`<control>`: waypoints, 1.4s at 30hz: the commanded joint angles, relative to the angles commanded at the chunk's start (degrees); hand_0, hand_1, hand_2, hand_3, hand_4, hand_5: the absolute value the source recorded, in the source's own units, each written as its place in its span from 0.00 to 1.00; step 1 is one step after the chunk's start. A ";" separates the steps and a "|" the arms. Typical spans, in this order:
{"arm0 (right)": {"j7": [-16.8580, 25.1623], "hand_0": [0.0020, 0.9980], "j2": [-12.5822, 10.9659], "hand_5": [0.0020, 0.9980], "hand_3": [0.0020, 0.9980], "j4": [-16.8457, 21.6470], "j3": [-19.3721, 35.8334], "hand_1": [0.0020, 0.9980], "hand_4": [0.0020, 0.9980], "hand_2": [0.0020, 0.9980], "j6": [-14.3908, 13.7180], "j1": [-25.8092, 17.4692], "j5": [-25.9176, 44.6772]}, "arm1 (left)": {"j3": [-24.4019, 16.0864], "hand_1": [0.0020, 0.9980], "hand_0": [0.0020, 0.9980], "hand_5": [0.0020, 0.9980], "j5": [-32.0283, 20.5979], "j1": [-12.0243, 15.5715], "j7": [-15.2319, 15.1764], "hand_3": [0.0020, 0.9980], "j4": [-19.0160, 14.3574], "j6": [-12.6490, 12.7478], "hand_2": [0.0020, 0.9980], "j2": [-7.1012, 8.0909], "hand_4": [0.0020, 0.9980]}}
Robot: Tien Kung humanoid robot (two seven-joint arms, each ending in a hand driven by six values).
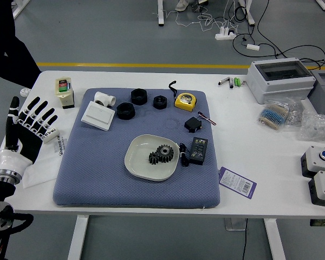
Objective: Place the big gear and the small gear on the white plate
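Note:
The white plate (138, 169) lies on the blue-grey cushion. Both gears rest on it, side by side and close together: the big gear (165, 153) right of the plate's middle, and the small gear (153, 158) just to its left. My left hand (32, 122) is at the table's left edge, far from the plate, with fingers spread and nothing held. My right hand does not show.
The cushion (97, 179) also bears black rings, a white box, a white pipe fitting, a yellow tape measure (185, 101), a black adapter and a cable. A glue bottle (64, 92) stands behind my left hand. Button boxes and bags are at the right. A person's legs show top left.

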 joint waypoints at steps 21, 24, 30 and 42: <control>0.03 0.61 0.01 0.70 0.54 -0.02 -0.12 0.63 0.73 0.73 0.05 0.08 0.05 | 0.39 0.88 0.88 1.00 14.67 -0.38 1.24 0.84 -0.67 -0.60 0.91 0.52 0.96; 0.03 0.61 0.12 0.70 0.54 -0.03 -0.28 0.63 0.73 0.73 0.08 -0.07 0.22 | 0.45 0.88 0.88 1.00 16.36 -0.34 1.68 0.84 -0.75 -0.86 0.91 0.54 0.96; 0.02 0.61 0.18 0.70 0.54 -0.02 -0.43 0.63 0.73 0.73 0.05 -0.27 0.34 | 0.44 0.89 0.89 1.00 16.75 0.10 1.59 0.84 -0.75 -0.78 0.92 0.70 0.95; -0.08 0.61 0.17 0.70 0.54 0.00 -0.66 0.63 0.73 0.73 0.03 -0.34 0.44 | 0.29 0.93 0.92 1.00 17.07 0.02 0.50 0.90 -0.70 -0.01 0.96 0.67 0.95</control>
